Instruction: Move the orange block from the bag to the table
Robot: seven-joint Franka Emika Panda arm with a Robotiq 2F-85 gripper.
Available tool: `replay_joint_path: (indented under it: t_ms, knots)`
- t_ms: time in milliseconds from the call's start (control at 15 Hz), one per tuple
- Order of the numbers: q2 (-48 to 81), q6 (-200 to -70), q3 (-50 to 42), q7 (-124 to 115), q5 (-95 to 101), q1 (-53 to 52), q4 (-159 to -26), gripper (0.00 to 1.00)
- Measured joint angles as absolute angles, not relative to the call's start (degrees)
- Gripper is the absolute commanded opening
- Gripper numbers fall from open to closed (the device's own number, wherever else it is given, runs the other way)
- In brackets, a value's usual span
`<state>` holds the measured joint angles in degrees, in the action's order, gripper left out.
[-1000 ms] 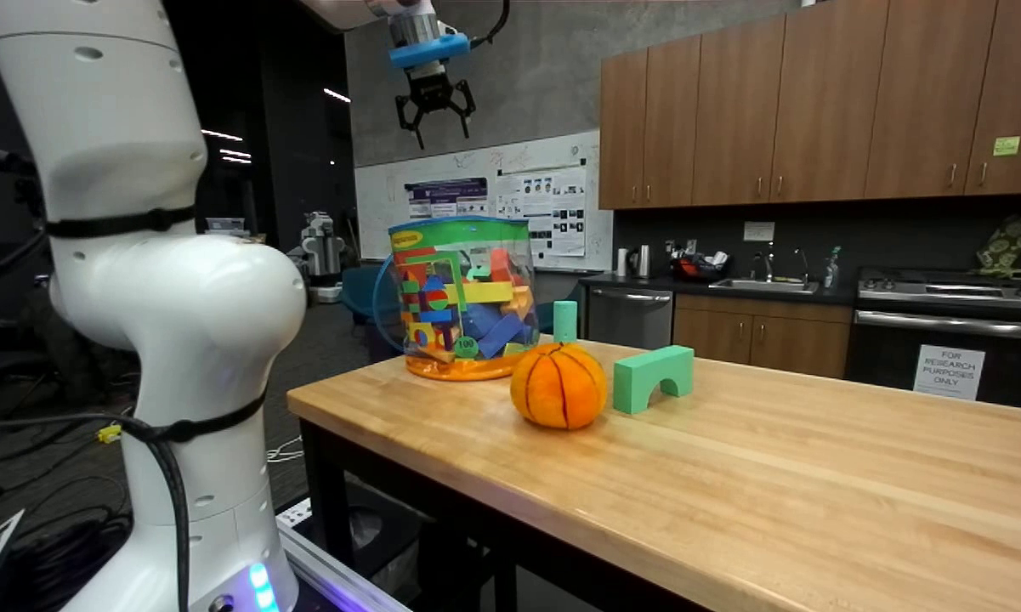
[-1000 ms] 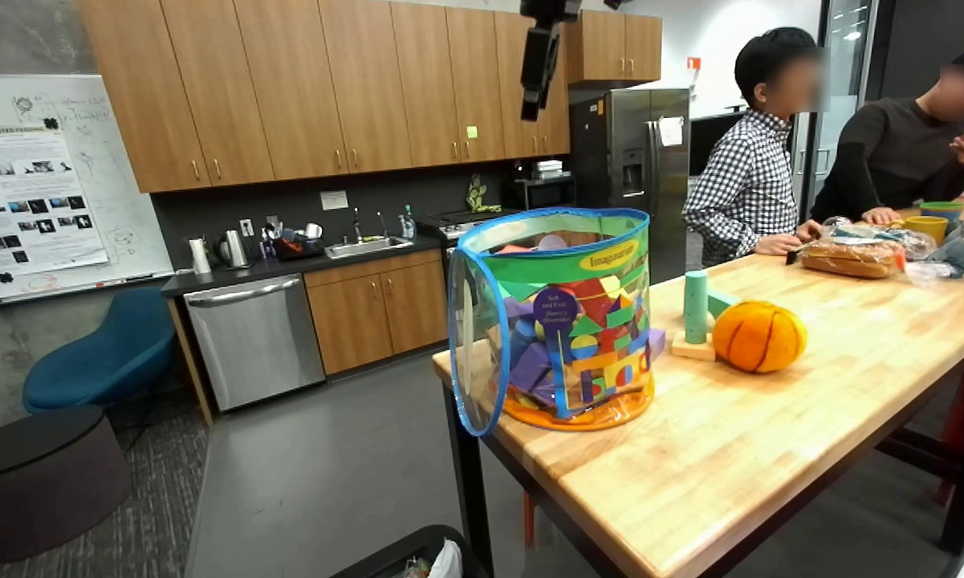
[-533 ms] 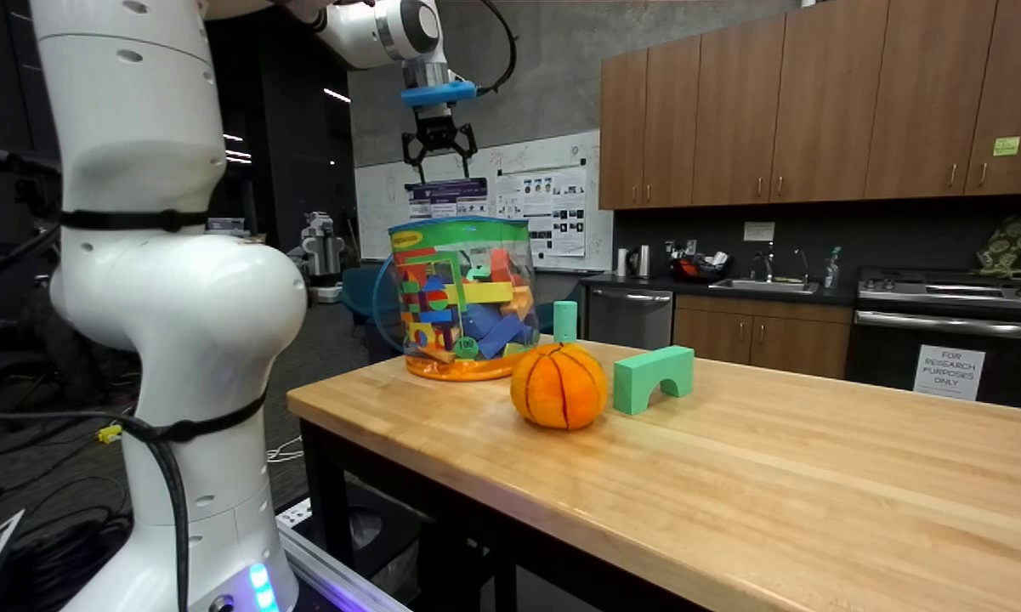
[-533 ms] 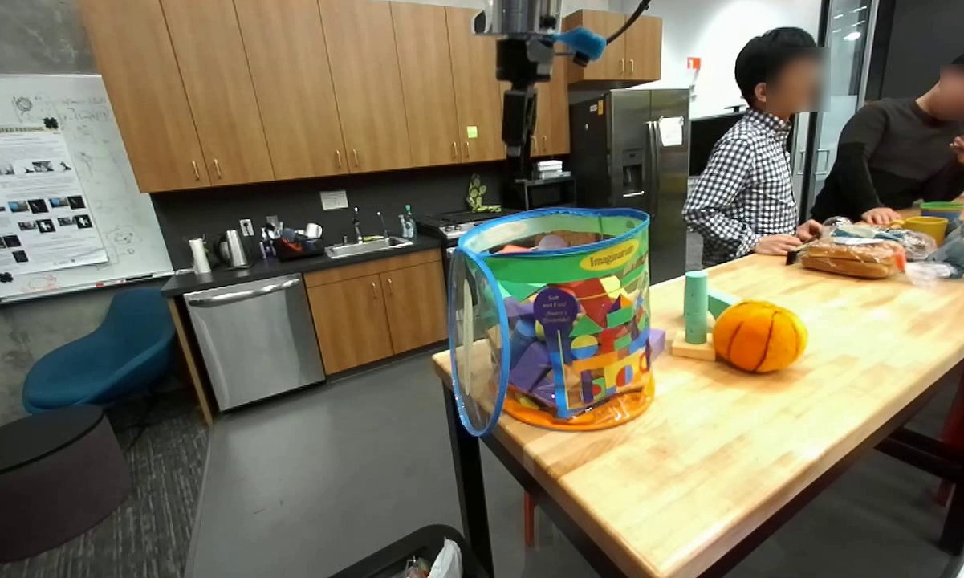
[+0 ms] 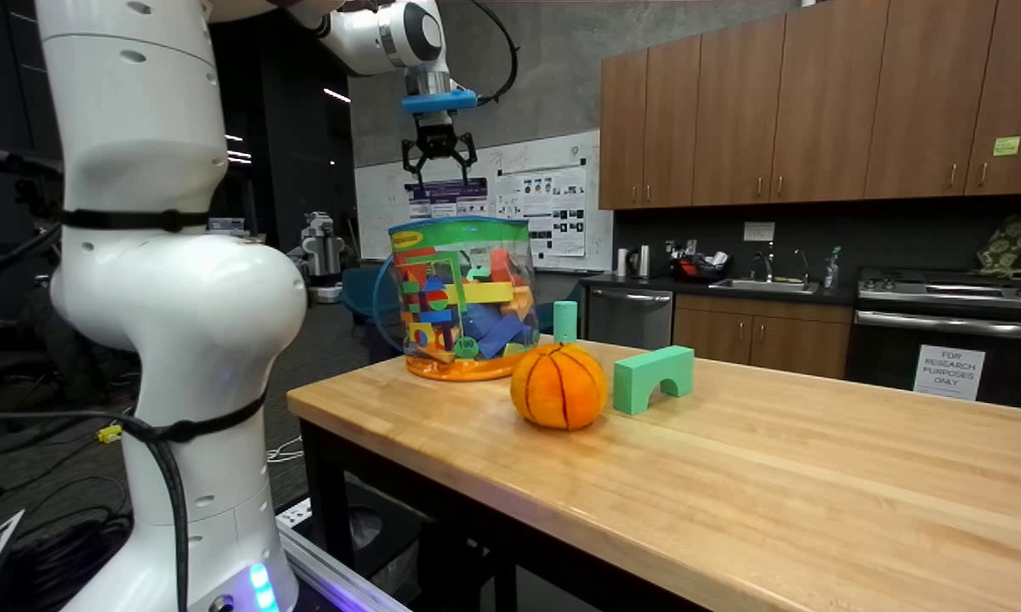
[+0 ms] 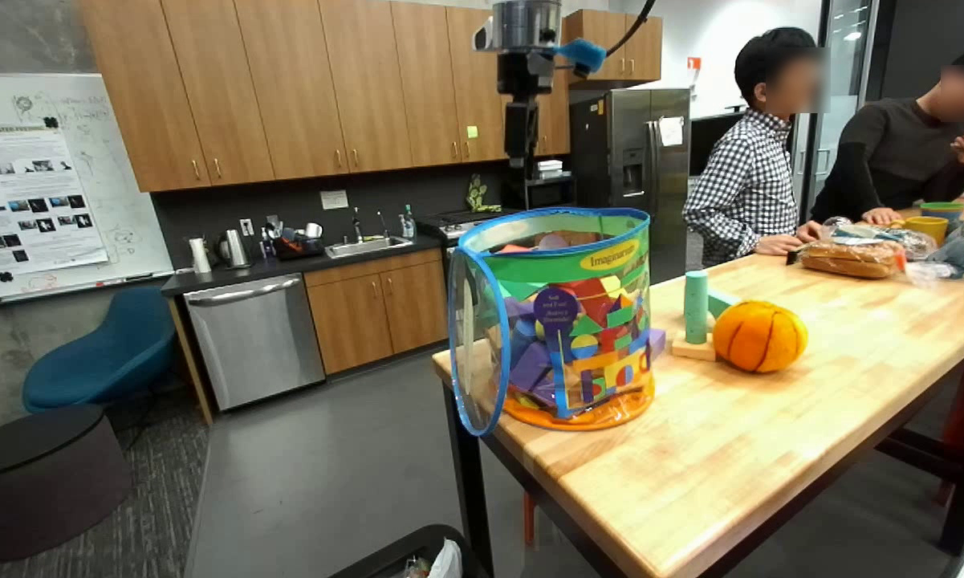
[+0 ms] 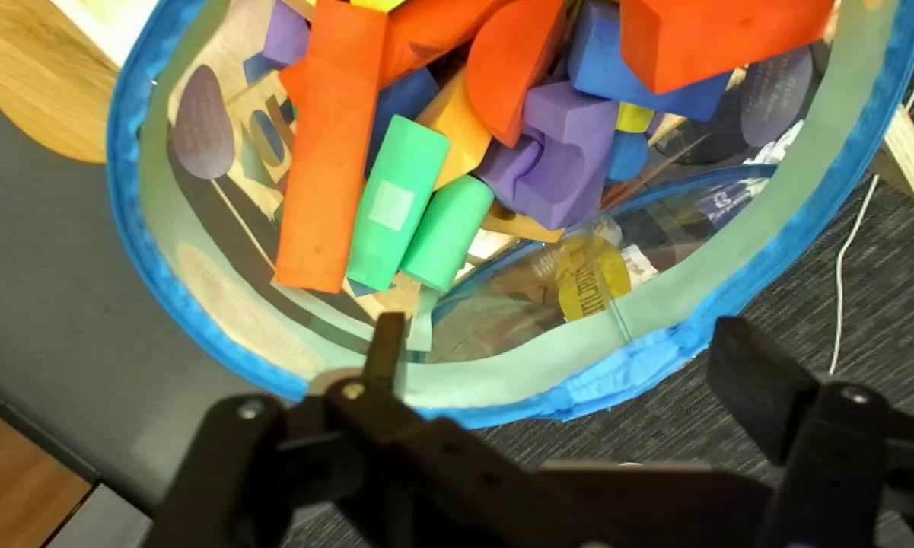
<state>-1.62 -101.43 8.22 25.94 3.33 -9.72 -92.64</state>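
The clear bag stands upright on the light-wood table, near its end, in both exterior views; the bag is open at the top. Multicoloured blocks lie inside. In the wrist view, a long red-orange block lies beside green blocks, with several other orange-toned blocks near it; which one the task means I cannot tell. My gripper hangs pointing down above the bag, apart from the blocks. In the wrist view, my gripper is open and empty, its fingers near the blue rim.
An orange ball, a green arch block and a green cylinder stand on the table beside the bag. A purple block lies close to the bag. Two people stand at the far end near bagged items.
My gripper has come down toward the bag's open top, mostly in the first half second and only slightly since. It stays open. The bag and the things on the table have not moved.
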Motion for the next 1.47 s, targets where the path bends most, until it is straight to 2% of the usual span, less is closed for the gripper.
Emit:
replay_joint_path:
  t_ms: [1467]
  knots:
    - [8.8,-103.9,6.3,21.2,8.3,-6.0,-89.9,1.00]
